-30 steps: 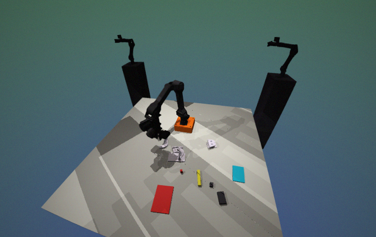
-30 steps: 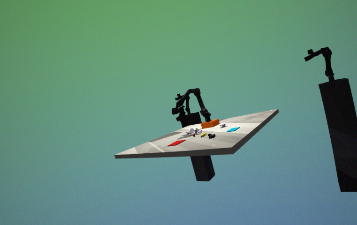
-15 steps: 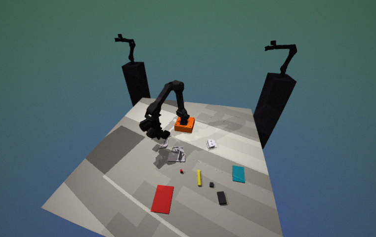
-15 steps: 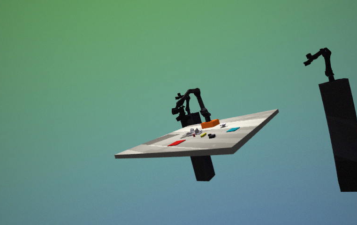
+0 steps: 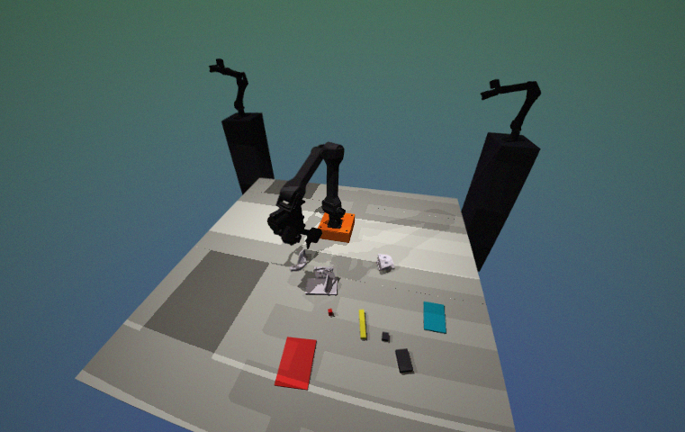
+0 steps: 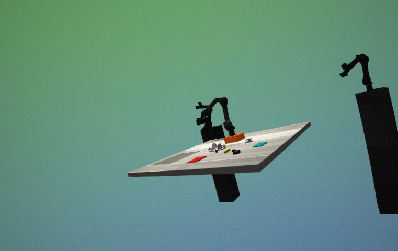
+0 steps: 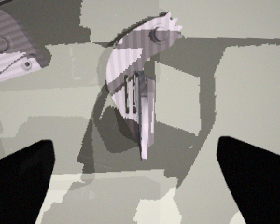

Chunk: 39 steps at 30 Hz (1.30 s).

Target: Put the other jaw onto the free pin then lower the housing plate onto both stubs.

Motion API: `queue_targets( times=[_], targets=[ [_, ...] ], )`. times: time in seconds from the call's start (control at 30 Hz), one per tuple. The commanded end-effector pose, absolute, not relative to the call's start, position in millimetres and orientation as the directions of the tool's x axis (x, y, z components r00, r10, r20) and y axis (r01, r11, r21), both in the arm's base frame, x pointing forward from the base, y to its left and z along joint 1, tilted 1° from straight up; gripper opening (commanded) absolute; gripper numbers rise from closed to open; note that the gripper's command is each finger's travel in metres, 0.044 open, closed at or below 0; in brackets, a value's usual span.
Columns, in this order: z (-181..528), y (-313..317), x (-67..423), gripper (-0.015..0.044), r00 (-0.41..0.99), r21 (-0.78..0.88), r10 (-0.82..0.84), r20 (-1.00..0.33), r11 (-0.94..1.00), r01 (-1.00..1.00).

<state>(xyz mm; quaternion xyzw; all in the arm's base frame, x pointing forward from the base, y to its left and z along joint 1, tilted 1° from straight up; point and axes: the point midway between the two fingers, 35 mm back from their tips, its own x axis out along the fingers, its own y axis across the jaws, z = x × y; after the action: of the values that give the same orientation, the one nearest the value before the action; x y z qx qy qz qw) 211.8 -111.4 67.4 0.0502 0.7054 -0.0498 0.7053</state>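
The free jaw, pale with gear teeth at one end, lies on the table beside the base. In the wrist view it lies between and beyond my fingertips, with its teeth at the top. My gripper is wide open and empty above it, touching nothing that I can see. The pale base stands nearby with the mounted jaw on it. Part of this assembly shows at the wrist view's upper left edge; whether any teeth mesh is too small to tell. The housing plate lies apart, to the right of the base.
A red cube, yellow bar, small black block, larger black block, red sheet and teal sheet lie on the table. My arm's orange mount is behind the parts. Two other arms stand on black pillars beyond the table.
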Motion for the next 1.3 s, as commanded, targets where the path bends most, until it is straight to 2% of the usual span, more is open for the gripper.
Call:
queue_targets(
  times=[0.0, 0.13, 1.27],
  targets=[
    [58.1, -110.1, 209.5, 0.044, -0.004, 0.0, 0.0, -1.0, 0.992, 0.128],
    [27.0, -109.7, 208.7, 0.044, -0.005, 0.0, 0.0, -1.0, 0.992, 0.128],
    [-19.5, -109.8, 208.6, 0.044, -0.005, 0.0, 0.001, -1.0, 0.992, 0.128]
  ],
)
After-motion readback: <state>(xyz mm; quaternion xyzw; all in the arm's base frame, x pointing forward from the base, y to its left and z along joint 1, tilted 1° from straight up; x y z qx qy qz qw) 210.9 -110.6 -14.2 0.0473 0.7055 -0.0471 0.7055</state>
